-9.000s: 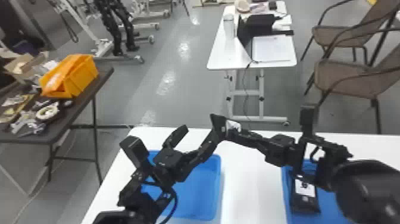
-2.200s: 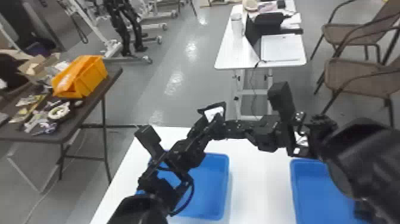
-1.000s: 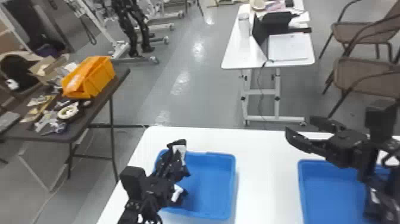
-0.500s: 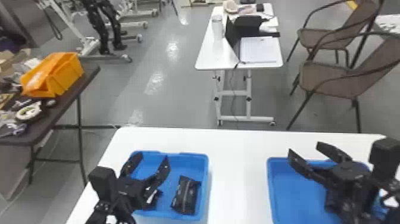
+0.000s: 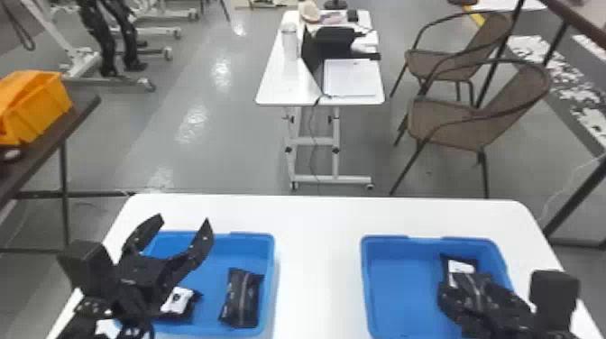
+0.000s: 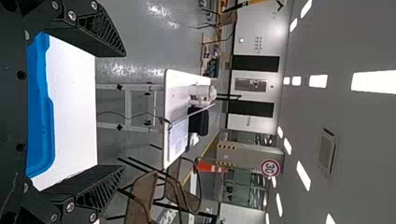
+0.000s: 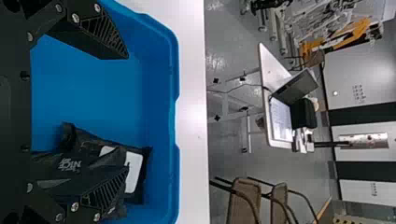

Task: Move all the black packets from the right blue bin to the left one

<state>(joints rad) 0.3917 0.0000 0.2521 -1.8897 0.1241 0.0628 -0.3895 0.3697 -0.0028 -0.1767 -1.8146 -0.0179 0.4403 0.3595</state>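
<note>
1. The white table [image 5: 320, 221] spreads beneath the left pincer [image 5: 184, 221] and the right pincer [image 5: 478, 304]
2. Farther out, ahead of the space between the two pincers, is a small white desk [image 5: 288, 92] with papers on it
3. Two brown chairs [image 5: 455, 124] stand beyond the right pincer, one behind the other
4. One blue bin [image 5: 269, 275] lies under the left pincer, the other blue bin [image 5: 401, 293] under the right pincer
5. An orange box [image 5: 38, 108] sits well apart from the left pincer, out past its left side
6. The left pincer is spread wide, with nothing between its tips; the right pincer is also spread, still above its bin
7. In the left bin, a plain black packet [image 5: 242, 298] lies to the right of the left pincer, and a white-labelled packet [image 5: 177, 300] lies nearer to it, partly hidden by it
8. In the right bin, a dark packet with a white label [image 5: 460, 267] lies under and just ahead of the right pincer's fingers
</note>
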